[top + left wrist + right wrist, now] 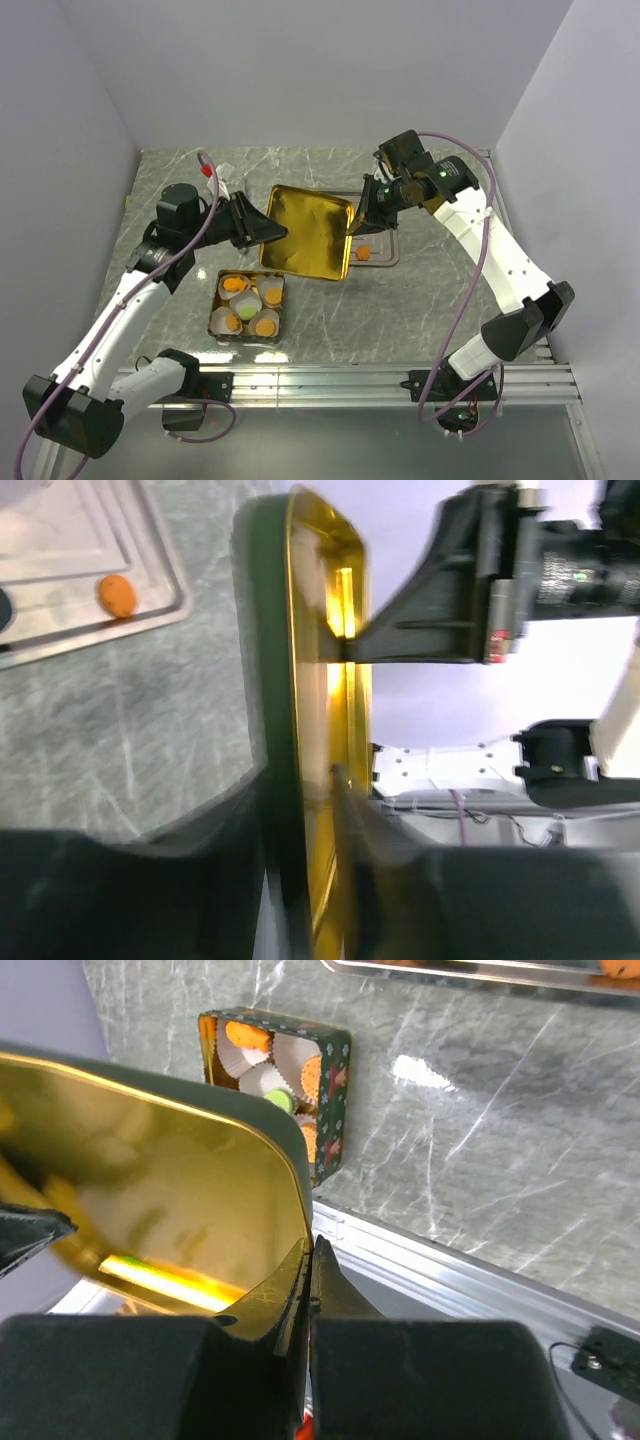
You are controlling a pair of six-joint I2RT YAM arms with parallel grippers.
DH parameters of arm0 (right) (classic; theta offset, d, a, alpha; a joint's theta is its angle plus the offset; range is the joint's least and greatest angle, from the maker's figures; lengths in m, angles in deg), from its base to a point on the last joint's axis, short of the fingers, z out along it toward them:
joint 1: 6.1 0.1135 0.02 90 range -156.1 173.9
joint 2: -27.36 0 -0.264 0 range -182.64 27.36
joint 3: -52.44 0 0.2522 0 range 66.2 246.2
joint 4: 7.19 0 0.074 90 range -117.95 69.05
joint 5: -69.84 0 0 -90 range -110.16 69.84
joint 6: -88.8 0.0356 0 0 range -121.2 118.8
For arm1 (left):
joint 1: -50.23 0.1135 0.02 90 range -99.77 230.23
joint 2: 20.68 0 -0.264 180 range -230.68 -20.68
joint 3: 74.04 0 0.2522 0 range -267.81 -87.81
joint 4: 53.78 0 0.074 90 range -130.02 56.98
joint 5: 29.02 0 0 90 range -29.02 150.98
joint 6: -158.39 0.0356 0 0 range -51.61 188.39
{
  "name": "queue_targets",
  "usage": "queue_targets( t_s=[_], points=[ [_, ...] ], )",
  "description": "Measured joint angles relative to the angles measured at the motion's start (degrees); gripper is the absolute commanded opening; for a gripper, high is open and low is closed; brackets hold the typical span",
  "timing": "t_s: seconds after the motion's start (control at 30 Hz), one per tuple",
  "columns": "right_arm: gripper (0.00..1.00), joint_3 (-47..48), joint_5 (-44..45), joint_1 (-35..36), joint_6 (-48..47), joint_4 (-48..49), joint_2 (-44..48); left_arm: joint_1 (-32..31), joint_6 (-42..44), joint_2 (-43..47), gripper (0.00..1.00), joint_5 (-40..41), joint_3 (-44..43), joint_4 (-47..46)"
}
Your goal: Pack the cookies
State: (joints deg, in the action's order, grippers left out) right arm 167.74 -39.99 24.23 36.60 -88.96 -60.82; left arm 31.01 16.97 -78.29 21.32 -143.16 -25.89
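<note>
A gold tin lid [305,235] hangs tilted above the table, held at its right end. My left gripper [262,232] is closing on its left edge and my right gripper [357,222] is shut on its right edge. The left wrist view shows the lid [318,680] edge-on between my left gripper's [315,780] fingers. The right wrist view shows the lid's gold inside [150,1190] pinched by my right gripper [312,1250]. The open tin box [214,318] below holds white paper cups with orange cookies [236,284] and a green one [231,323]. Cookies lie on the metal tray [390,250].
The tin box [338,1090] stands near the table's front edge, with an aluminium rail [450,1270] just beyond it. The tray with its cookies lies behind the lid on the right. Grey walls close in the left, back and right sides.
</note>
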Motion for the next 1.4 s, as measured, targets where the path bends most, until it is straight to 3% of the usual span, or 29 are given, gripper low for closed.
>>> queue_targets(
  t_s=[0.1,0.17,0.2,0.23,0.27,0.33,0.43,0.57,0.73,0.97,1.2,1.4],
  points=[
    [0.00,-2.5,-0.6,0.0,1.8,1.4,1.0,0.0,0.8,0.1,0.00,-1.0,-0.3,-0.3],
    [0.04,-2.6,-1.0,-0.1,2.9,1.7,1.3,0.2,2.2,-0.2,0.00,-0.8,-0.7,1.5],
    [0.11,-2.6,-1.0,-0.1,3.3,1.9,1.4,0.2,2.9,-0.4,0.00,-0.7,-1.2,2.3],
    [0.32,-2.5,-1.0,-0.1,3.7,2.0,1.4,0.3,3.8,-0.7,0.00,-0.6,-1.9,3.2],
    [0.43,-2.1,-0.9,-0.1,4.5,1.8,1.4,0.3,4.4,-1.0,0.00,-0.5,-2.7,4.0],
    [0.59,-0.4,-0.7,-0.1,4.9,1.5,0.9,0.1,6.4,-1.2,0.00,-0.4,-4.6,5.8],
    [0.67,6.1,2.6,-0.1,4.3,-0.9,-0.8,-0.1,9.7,-1.3,0.00,2.4,-7.6,8.7],
    [0.70,9.8,8.3,-0.7,2.8,-4.3,-0.3,-0.3,14.1,-1.3,0.00,9.0,-10.1,10.6],
    [0.72,9.8,8.2,-3.6,2.3,-7.4,2.1,-0.6,20.9,-1.4,0.00,20.6,-10.0,10.4],
    [0.76,9.8,-6.9,-4.9,9.7,-3.3,5.1,-4.9,35.7,5.3,0.00,32.5,-3.2,5.3],
    [0.78,9.5,-23.1,-4.9,21.4,7.1,1.7,-13.1,49.9,10.3,0.00,37.0,-3.0,2.0],
    [0.78,8.6,-28.6,-4.9,29.0,14.5,-2.1,-18.8,55.3,10.3,0.00,41.6,-6.7,4.3]
  ],
)
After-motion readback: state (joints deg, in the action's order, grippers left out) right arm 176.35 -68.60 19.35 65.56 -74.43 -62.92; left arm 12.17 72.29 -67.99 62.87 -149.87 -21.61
